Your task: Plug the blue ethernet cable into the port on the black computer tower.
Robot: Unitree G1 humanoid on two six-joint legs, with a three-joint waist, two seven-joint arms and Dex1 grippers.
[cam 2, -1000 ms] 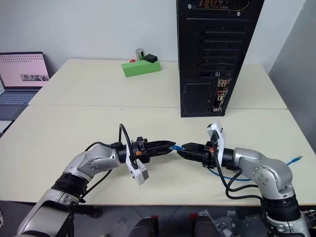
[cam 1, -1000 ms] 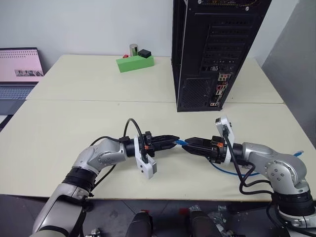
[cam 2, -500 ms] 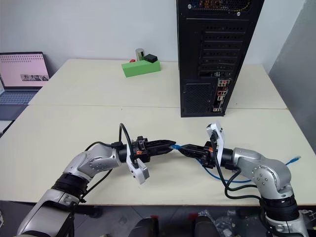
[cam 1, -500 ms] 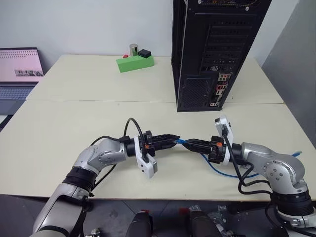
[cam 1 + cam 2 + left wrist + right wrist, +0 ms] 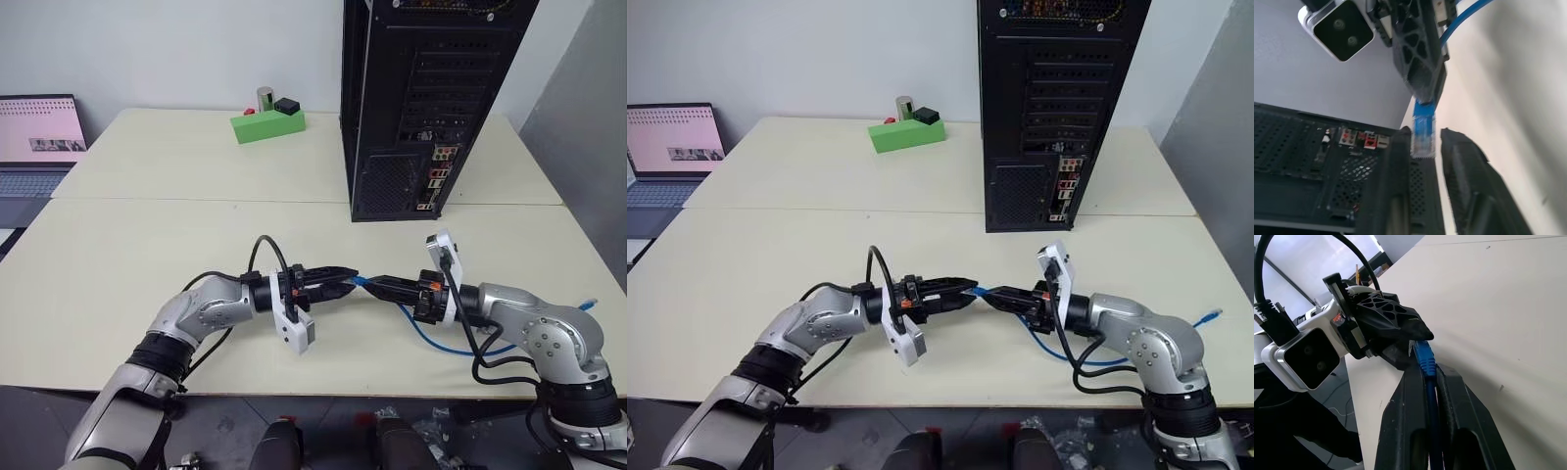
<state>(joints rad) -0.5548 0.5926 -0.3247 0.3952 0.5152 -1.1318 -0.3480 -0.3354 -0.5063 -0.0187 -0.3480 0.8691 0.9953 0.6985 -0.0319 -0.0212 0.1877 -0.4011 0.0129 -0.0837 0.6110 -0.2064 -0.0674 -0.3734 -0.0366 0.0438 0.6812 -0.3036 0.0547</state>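
Note:
The blue ethernet cable (image 5: 443,343) loops over the table by my right arm, and its far end (image 5: 591,305) lies near the right edge. My right gripper (image 5: 378,284) is shut on the cable just behind the clear plug (image 5: 1423,131) and holds it level above the table. The left gripper (image 5: 347,275) meets it tip to tip, open, with its fingers (image 5: 1462,161) on either side of the plug and a gap showing. The black computer tower (image 5: 431,98) stands at the back with its rear face towards me. The port is too small to pick out in the connector cluster (image 5: 437,178).
A green block (image 5: 267,124) carrying small objects sits at the back, left of the tower. A laptop (image 5: 39,137) stands at the far left. A seam (image 5: 196,201) crosses the table under the tower. A grey panel (image 5: 588,127) rises on the right.
My right gripper closed on the cable behind the plug, then the left gripper's fingers parted from the plug. Neither arm has shifted.

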